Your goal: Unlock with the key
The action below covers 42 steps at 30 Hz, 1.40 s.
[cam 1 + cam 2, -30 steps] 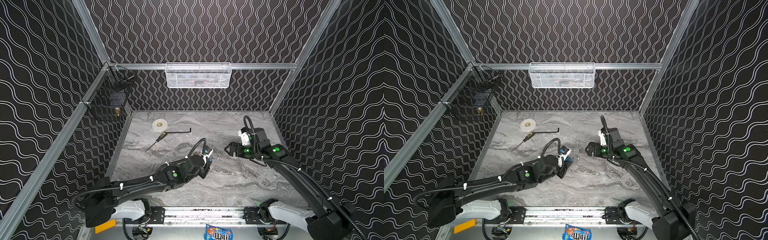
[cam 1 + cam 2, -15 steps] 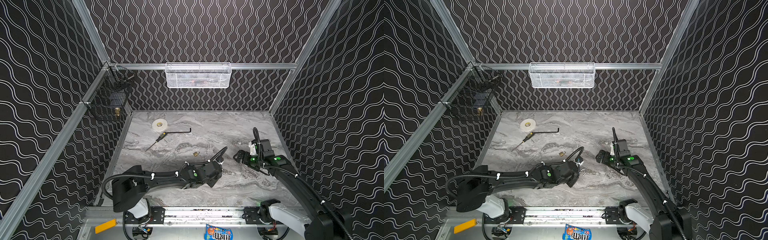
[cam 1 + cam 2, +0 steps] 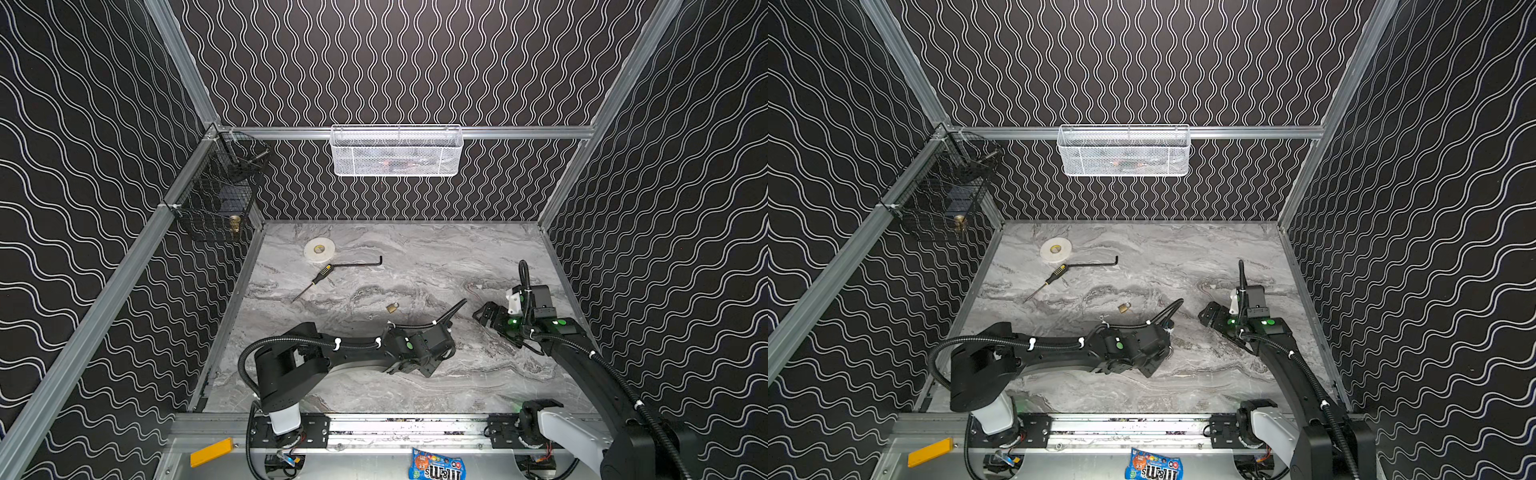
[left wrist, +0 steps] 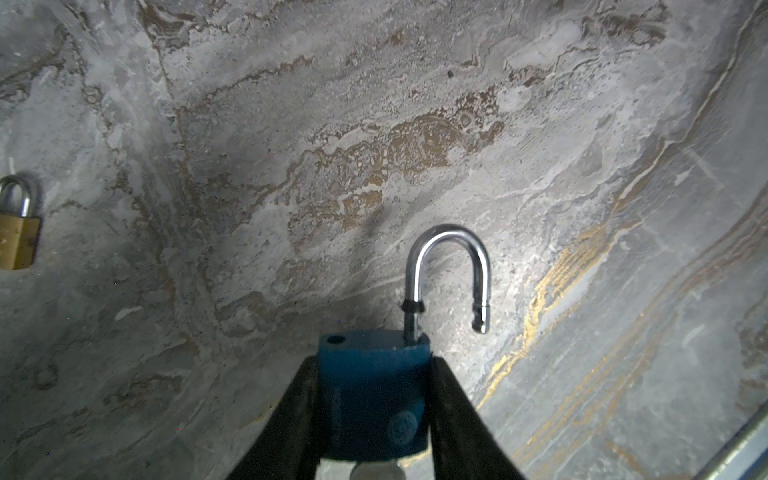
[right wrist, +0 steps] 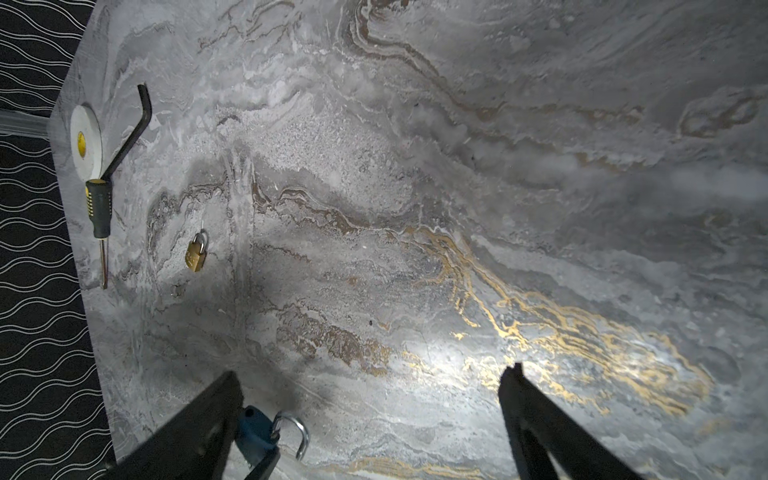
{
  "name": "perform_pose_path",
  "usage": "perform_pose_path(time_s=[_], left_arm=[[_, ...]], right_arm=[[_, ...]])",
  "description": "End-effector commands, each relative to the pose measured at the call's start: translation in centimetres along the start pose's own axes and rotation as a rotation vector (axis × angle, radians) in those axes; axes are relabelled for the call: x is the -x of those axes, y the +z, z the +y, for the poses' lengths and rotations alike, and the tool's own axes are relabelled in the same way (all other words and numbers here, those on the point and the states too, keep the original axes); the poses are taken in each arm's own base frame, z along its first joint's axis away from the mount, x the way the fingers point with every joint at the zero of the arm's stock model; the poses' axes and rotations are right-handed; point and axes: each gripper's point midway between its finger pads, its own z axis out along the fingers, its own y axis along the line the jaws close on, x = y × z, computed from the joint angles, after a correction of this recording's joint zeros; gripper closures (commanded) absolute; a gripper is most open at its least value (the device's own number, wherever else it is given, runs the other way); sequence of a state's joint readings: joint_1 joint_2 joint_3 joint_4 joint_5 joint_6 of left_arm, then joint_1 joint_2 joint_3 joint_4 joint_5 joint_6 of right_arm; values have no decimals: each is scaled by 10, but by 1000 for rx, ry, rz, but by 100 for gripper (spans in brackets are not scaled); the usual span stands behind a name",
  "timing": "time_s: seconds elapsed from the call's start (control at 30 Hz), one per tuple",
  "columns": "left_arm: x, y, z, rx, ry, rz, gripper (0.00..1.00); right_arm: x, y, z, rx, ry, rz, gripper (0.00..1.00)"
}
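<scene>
Two padlocks lie within reach: one blue padlock (image 4: pixel 374 395) and one small brass padlock (image 3: pixel 391 308), which lies flat and alone on the marble table (image 3: pixel 415 386) near its middle. Toward the far left of the table there are one roll of white tape (image 3: pixel 319 250), one screwdriver (image 3: pixel 318 276) and one black hex key (image 3: pixel 357 263), close together. Two baskets hang on the walls, one of white mesh (image 3: pixel 397 153) and one of black wire (image 3: pixel 216 195), and one candy bag (image 3: pixel 436 467) sits below the front rail. The left arm lies low across the front of the table, its wrist near the centre. The left gripper (image 4: pixel 373 361) clamps the blue padlock's body between both fingers, and the silver shackle (image 4: pixel 446 266) is sprung, with its free end out of the body. A pale metal piece (image 4: pixel 376 471) shows under the lock, but I cannot tell whether it is the key. The right arm reaches in from the front right corner. The right gripper (image 5: pixel 374 372) points toward the centre over bare marble, fingers spread wide and holding nothing, well to the right of the blue padlock.
</scene>
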<state>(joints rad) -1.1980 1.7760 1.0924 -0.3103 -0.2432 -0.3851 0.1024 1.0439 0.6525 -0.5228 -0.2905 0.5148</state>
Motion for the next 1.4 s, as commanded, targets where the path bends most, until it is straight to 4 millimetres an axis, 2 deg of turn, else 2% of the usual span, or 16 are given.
perform_pose_path(time_s=[0.0,0.33,0.6,0.87,1.13,1.27,1.37], left_arm=[[3,5,-4,-9,29,8,97],[1,23,-12,-9,49,72,84],[-5,30,-10,10,45,93,60],[-8,38,-9,19,36,106,49],[-11,43,-7,35,39,116,44],[-11,42,-8,31,37,116,37],[-5,37,-9,24,30,99,27]], right_arm=[[3,0,5,25,-8,-9,2],[1,1,2,22,2,3,2],[3,1,2,27,8,4,2],[2,3,1,32,13,10,2],[3,3,1,33,16,10,2],[4,3,1,33,17,6,2],[5,2,3,40,17,1,2]])
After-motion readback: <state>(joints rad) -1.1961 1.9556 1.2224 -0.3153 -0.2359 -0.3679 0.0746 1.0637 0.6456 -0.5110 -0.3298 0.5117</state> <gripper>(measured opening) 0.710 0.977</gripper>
